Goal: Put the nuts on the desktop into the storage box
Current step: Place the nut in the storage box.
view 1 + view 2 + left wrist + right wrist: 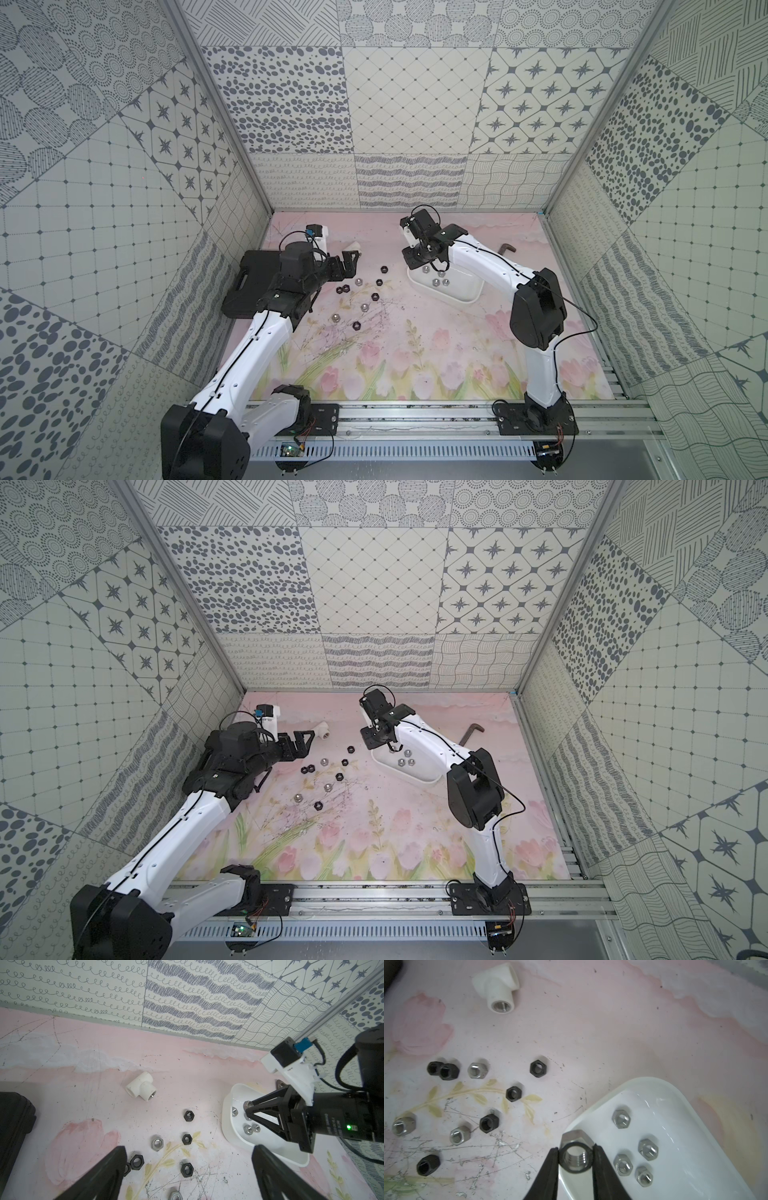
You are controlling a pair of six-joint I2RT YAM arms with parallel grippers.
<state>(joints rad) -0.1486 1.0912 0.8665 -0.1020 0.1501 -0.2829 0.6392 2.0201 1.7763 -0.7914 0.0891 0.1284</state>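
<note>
Nuts (538,1068), black and silver, lie scattered on the table (612,1022); four silver ones sit in the storage box (652,1081). The right claw (575,1150) pinches another silver nut (576,1159) above the box's end, likely to drop it in. The left claw (350,262) hangs wide, empty, near the scatter. Scuffed pink floral top, patterned walls (415,104).

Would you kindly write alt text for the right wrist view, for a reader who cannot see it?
The right gripper pinches a silver nut over the rim of the white storage box, where four silver nuts lie. On the pink desktop beside it lie nine loose nuts, six black and three silver, with a white pipe fitting beyond them.
</note>
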